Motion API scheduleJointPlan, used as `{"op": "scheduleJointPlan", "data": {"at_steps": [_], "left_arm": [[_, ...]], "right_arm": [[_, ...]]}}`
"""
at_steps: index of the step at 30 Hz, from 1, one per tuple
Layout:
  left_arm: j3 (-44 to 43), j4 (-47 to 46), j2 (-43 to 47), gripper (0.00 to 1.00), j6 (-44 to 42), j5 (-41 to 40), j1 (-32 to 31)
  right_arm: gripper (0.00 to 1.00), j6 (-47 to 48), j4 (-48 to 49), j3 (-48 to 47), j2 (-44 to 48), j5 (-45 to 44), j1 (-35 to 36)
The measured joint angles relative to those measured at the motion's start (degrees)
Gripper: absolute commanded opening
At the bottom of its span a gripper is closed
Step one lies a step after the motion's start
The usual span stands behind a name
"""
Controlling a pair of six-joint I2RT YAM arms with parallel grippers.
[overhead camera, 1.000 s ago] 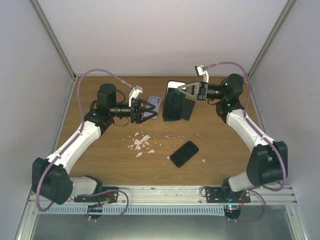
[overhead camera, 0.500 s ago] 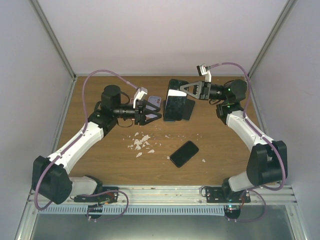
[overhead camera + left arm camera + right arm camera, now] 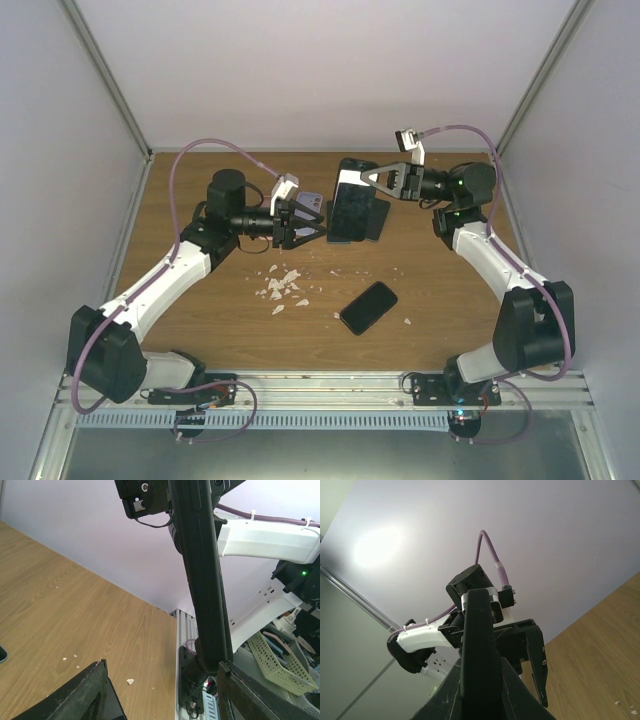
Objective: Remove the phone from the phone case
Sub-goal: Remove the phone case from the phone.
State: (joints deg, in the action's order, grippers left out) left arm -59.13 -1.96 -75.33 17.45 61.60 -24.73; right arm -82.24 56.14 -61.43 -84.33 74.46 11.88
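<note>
The cased phone (image 3: 352, 212) is being held up off the tabletop (image 3: 200, 300) near its far edge by the right gripper (image 3: 350, 183), whose jaws are clamped together on the phone's upper end. The left gripper (image 3: 318, 222) is being presented from the phone's left side, its jaws standing apart with nothing in them.

In the left wrist view the phone is being shown edge-on as a long dark bar. Its long axis is running from the top of the frame down towards the inner face of one finger (image 3: 250, 695), while the other finger (image 3: 92, 692) is being kept well apart from it. The free end is therefore judged to be lying just ahead of the open jaws and off to one side of the gap. Whether it is being touched cannot be told.

A second dark phone (image 3: 368, 307) is lying flat on the tabletop, nearer the bases, beside scattered white crumbs (image 3: 283, 287).

No brand, label or writing is being shown legibly.
</note>
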Motion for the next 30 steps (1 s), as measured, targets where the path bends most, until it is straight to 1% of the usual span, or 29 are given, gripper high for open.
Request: {"op": "scheduleJointPlan", "data": {"at_steps": [7, 13, 20, 26, 30], "left_arm": [[0.0, -0.3, -0.1, 0.61, 0.2, 0.2, 0.0], [0.0, -2.5, -0.3, 0.58, 1.7, 1.4, -0.3], [0.0, -3.0, -0.5, 0.58, 1.7, 1.4, -0.4], [0.0, -2.9, -0.9, 0.52, 1.6, 0.9, -0.5], [0.0, -2.4, -0.9, 0.48, 1.4, -0.1, -0.7]], "right_arm": [[0.01, -0.2, 0.6, 0.6, 0.0, 0.0, 0.0], [0.0, -0.2, 0.9, 0.7, 0.0, 0.0, 0.0], [0.0, -0.2, 0.9, 0.7, 0.0, 0.0, 0.1], [0.01, -0.4, 2.0, 0.7, 0.0, 0.0, 0.1], [0.01, -2.3, 5.9, 1.5, -0.1, -0.1, -0.1]]}}
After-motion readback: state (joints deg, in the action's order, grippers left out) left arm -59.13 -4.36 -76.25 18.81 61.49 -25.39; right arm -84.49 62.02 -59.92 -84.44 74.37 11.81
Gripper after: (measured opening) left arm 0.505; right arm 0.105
